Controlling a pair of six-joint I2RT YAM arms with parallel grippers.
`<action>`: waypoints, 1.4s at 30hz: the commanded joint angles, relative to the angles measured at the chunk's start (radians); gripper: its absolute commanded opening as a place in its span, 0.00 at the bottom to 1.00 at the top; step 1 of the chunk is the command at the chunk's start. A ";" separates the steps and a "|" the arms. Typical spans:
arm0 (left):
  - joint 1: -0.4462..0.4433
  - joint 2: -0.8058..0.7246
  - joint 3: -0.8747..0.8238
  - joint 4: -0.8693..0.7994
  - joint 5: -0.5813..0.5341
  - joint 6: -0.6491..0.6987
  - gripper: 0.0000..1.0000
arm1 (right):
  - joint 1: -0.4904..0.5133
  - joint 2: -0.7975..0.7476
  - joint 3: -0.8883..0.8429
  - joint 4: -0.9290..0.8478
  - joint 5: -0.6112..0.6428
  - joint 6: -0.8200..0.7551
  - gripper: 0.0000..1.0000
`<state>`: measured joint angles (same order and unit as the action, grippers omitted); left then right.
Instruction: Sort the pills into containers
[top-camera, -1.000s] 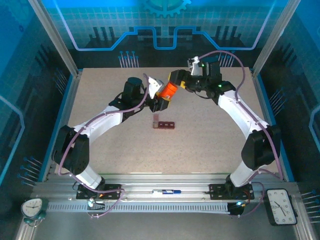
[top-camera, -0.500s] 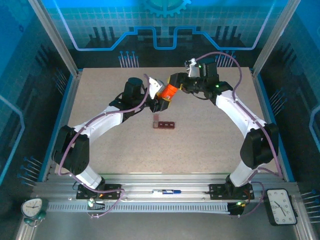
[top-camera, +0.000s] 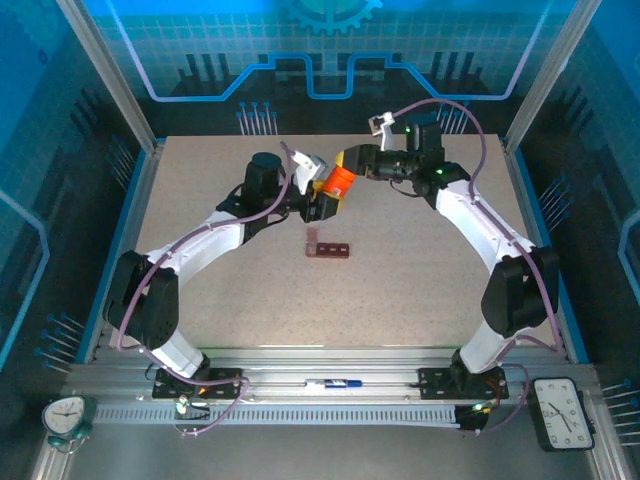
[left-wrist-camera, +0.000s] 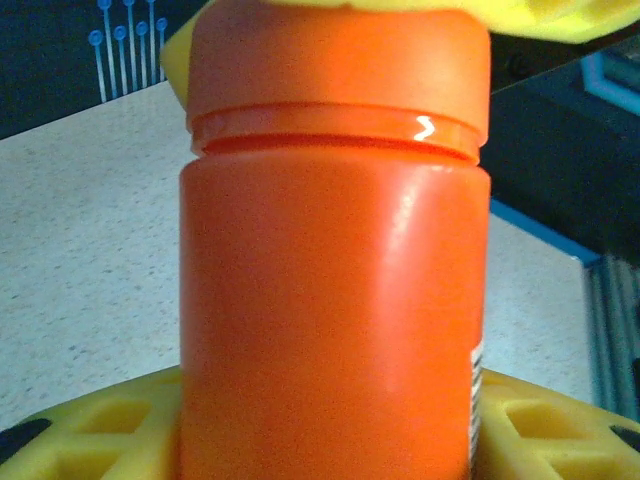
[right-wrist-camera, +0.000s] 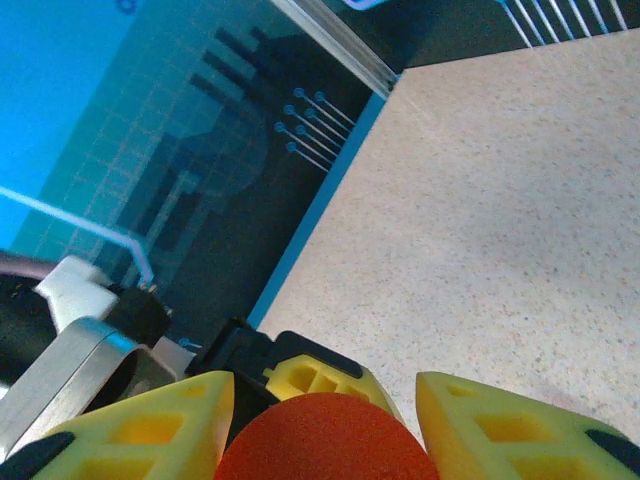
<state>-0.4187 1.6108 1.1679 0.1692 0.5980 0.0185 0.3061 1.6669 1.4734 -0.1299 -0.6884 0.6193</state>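
1. We have the left gripper (top-camera: 324, 204) clamped around the body of the orange bottle (top-camera: 337, 183), holding it lifted over the far middle of the table (top-camera: 200, 160). In the left wrist view its yellow fingers (left-wrist-camera: 85, 440) sit against both sides of the bottle's lower body.
2. We have the right gripper (top-camera: 348, 164) at the bottle's top. In the right wrist view its yellow pads (right-wrist-camera: 150, 430) press against either side of the cap (right-wrist-camera: 325, 440), so we read it as gripping the cap.
3. The cap is on the bottle: the left wrist view shows it seated down to the neck ring, with no gap.
4. The containers (top-camera: 328, 248) lie on the table nearer the arms, apart from both grippers. A small flap seems to stand up at the bar's left end, but we cannot tell whether any compartment holds anything.
5. We judge the task to be at an early step. The bottle is picked up and braced between both arms, and that is all that is done.
6. What is left, as we see it: take the cap off, bring the pills out, and put them into the four compartments.
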 joint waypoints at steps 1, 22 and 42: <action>0.033 -0.041 0.003 0.099 0.062 -0.089 0.26 | -0.041 -0.013 0.008 -0.015 -0.039 -0.075 0.44; -0.004 -0.034 0.035 -0.071 -0.112 0.116 0.26 | -0.028 -0.031 0.044 -0.182 0.138 0.162 0.84; -0.017 -0.014 0.030 -0.052 -0.106 0.107 0.26 | 0.057 0.033 0.089 -0.211 0.157 0.110 0.55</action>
<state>-0.4286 1.6089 1.1698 0.0967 0.4892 0.1081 0.3553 1.6939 1.5333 -0.3145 -0.5518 0.7547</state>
